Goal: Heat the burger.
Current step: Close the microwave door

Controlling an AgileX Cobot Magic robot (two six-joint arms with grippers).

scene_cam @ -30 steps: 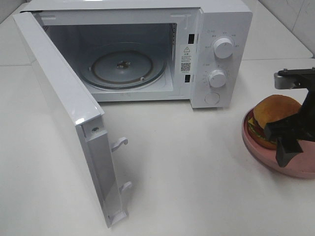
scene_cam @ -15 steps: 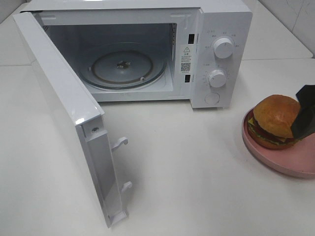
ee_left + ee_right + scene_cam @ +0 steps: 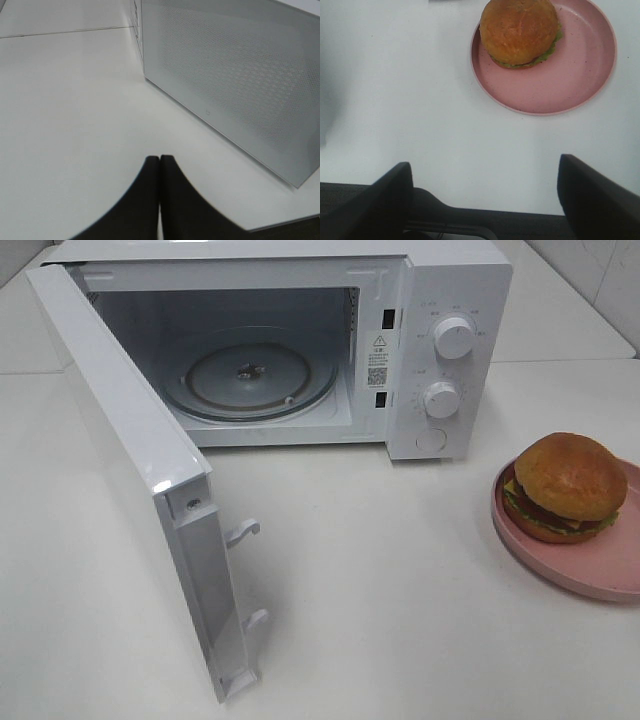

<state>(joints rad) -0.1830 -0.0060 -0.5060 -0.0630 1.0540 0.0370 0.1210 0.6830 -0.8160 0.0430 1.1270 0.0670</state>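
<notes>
While overhead lacks it, right gripper (image 3: 485,190) spread, burger (image 3: 519,32) beyond

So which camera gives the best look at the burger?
The right wrist view: the burger sits mostly in view on the pink plate, seen from above. The high view shows its side layers too. The left wrist view misses it.

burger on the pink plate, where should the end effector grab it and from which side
Probably from above, fingers closing on opposite sides of the burger around its layered middle, below the domed bun. It sits upright near the plate's inner edge with open table around, so the sides look reachable.
</notes>
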